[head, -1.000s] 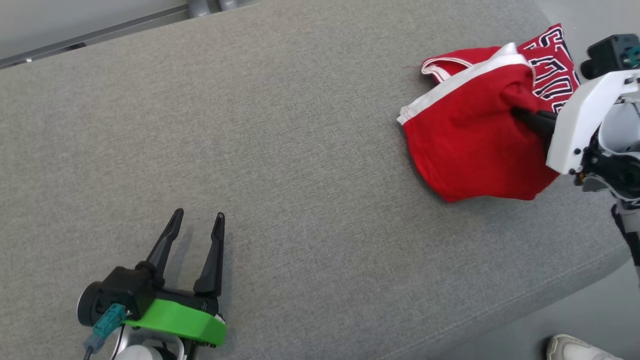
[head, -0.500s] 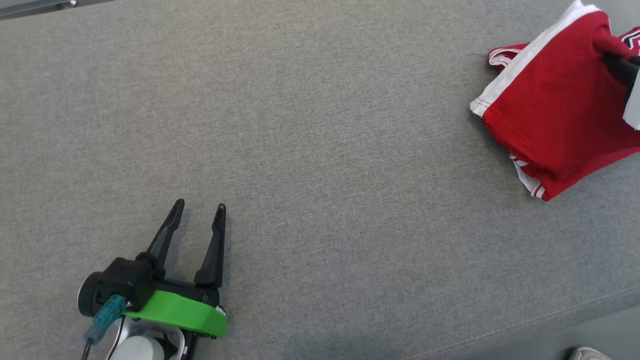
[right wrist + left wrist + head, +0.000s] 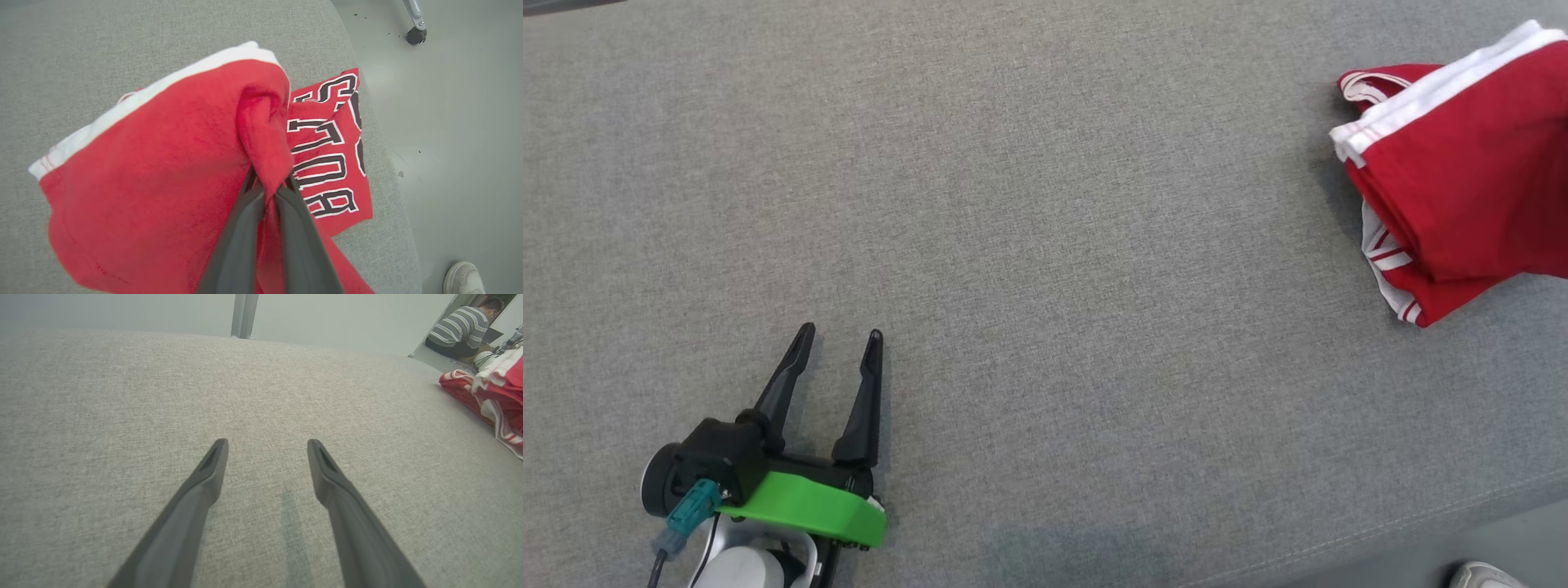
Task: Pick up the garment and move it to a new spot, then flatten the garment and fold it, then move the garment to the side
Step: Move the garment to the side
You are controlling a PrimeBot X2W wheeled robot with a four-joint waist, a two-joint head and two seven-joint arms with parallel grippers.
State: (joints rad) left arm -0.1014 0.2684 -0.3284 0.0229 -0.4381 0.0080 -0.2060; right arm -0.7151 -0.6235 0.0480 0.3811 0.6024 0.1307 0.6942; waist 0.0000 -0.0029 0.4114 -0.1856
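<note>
Task is judged to be in its first stage: the red jersey is gripped and partly raised, but no new spot has been reached, and flattening, folding and the move aside are all left to do. The jersey is seen bunched near the right-hand end of the grey upholstered surface, its white-trimmed edge uppermost and a lettered panel lying flat on the surface beneath. In the right wrist view the right gripper is clamped on a pinched fold of red cloth, the fingers drawn nearly together with fabric squeezed between them. The left gripper is spread wide and empty, low over bare upholstery, well apart from the jersey.
</note>
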